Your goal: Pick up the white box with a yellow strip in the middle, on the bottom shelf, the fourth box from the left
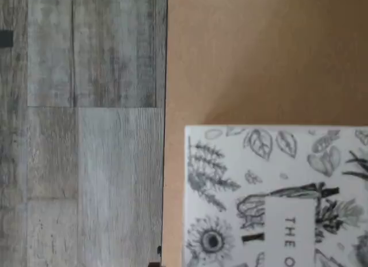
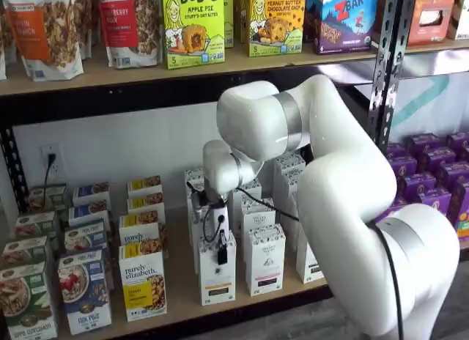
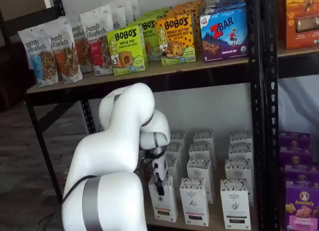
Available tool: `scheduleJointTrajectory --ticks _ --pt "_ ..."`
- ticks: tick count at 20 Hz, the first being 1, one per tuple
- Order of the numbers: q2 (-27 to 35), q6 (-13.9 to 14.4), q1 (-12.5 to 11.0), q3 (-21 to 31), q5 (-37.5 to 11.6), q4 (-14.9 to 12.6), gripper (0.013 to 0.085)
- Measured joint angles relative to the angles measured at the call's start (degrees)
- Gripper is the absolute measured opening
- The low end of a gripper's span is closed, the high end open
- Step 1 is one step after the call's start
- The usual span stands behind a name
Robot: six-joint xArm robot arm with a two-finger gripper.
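Observation:
The white box with a yellowish strip (image 2: 218, 281) stands at the front of the bottom shelf in both shelf views (image 3: 163, 203). My gripper (image 2: 222, 250) hangs just over its top front edge; it also shows in a shelf view (image 3: 160, 184). Only narrow black fingers show, with no plain gap and no box between them. The wrist view shows a white box top (image 1: 276, 198) with leaf drawings, high above the tan shelf board (image 1: 259, 54).
More white boxes (image 2: 264, 259) stand right of and behind the target. A purely elizabeth box (image 2: 143, 285) stands to its left. Purple boxes (image 2: 432, 186) fill the right bay. A black upright (image 2: 385, 69) stands right of the arm. Grey wood floor (image 1: 80, 129) lies beyond the shelf edge.

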Motion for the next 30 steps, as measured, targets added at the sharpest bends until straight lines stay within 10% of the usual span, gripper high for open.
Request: scheduleJointTrajectory --ticks 30 --pt "-1.2 -0.9 0.6 2.7 -0.7 1.8 0.045"
